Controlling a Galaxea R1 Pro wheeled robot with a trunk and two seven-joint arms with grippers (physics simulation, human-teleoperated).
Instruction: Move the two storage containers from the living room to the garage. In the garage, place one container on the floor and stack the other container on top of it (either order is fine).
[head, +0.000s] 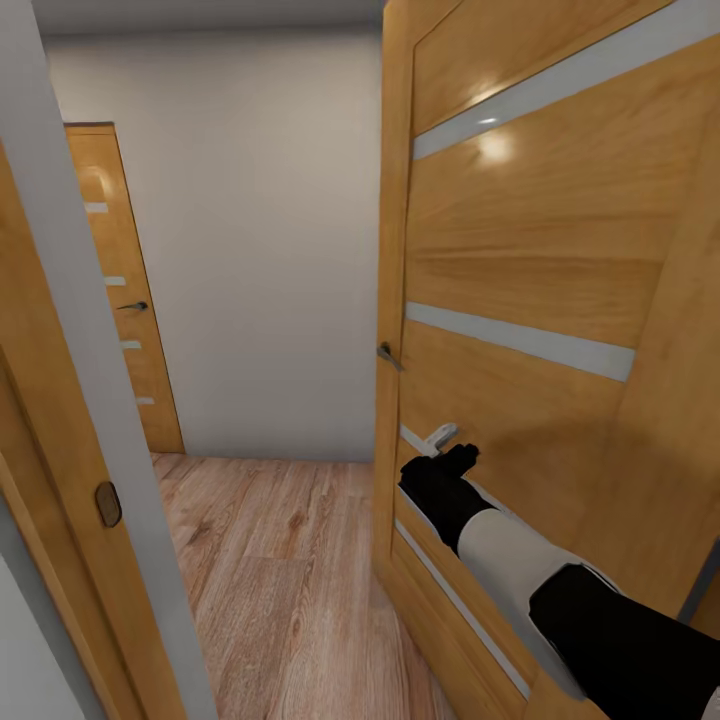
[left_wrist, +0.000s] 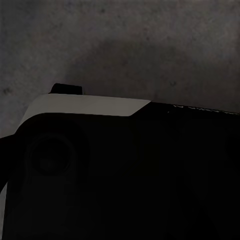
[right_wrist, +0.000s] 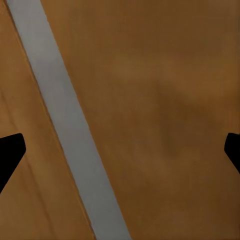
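Right wrist view: two black fingertips (right_wrist: 11, 152) at opposite edges, spread wide, nothing between them; right gripper (right_wrist: 120, 150) released, facing a wooden door panel (right_wrist: 170, 100) close up, crossed by a grey inlay strip (right_wrist: 65, 125). Head view: right arm (head: 520, 560), black and white, extended against the open door (head: 540, 250), gripper at the lower panel beneath the handle (head: 388, 355) — apparently pushing the door aside to clear a passage. Beyond: wood-plank floor (head: 270, 560), white wall (head: 260, 220), second closed door (head: 120, 290), near door frame (head: 60, 420). Left wrist view: dark robot body (left_wrist: 120, 175) over mottled grey ground (left_wrist: 125, 45); left fingers' state cannot be told. Storage containers: whereabouts cannot be told from here; robot judged in transit.
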